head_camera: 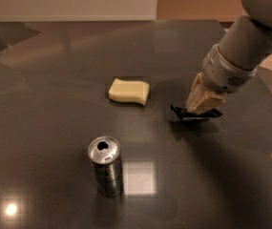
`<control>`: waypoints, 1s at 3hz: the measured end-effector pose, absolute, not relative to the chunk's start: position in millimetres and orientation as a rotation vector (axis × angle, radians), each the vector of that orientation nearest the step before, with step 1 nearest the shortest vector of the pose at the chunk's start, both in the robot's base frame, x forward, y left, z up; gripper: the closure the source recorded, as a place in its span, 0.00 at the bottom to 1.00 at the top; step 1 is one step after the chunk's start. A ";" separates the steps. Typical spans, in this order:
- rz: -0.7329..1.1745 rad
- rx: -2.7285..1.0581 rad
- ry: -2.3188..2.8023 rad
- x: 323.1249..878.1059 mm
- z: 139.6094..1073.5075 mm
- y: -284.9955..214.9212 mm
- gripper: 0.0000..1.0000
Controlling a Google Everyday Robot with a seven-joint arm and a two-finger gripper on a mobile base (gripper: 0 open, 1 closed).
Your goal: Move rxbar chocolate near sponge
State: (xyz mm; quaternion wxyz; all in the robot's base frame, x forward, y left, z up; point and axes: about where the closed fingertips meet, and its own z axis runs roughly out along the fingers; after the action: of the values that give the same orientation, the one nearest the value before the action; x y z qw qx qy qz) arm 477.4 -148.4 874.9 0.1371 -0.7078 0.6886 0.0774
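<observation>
Dark table (49,75), claw (199,109) clamped on half-hidden rxbar chocolate (179,112), right of sponge (128,91)

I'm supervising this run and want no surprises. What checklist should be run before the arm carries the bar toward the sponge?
1. Gripper shut on rxbar chocolate: ok.
2. Bar lifted clear of the table: ok.
3. Straight path left to the sponge free of things: ok.
4. Can off that path, nearer the camera: ok.
5. Bar beside the sponge: not ok, a gap lies between them.
</observation>
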 end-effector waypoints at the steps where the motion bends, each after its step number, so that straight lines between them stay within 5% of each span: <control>1: 0.207 -2.044 1.947 499.6 880.3 -126.3 1.00; 2: 0.204 -2.037 1.906 519.9 882.3 -105.7 1.00; 3: 0.229 -2.029 1.874 530.2 880.2 -87.8 0.83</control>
State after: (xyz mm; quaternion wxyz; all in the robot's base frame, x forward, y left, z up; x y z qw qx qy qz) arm 530.2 -87.8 880.2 0.1841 -0.7195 0.6647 0.0813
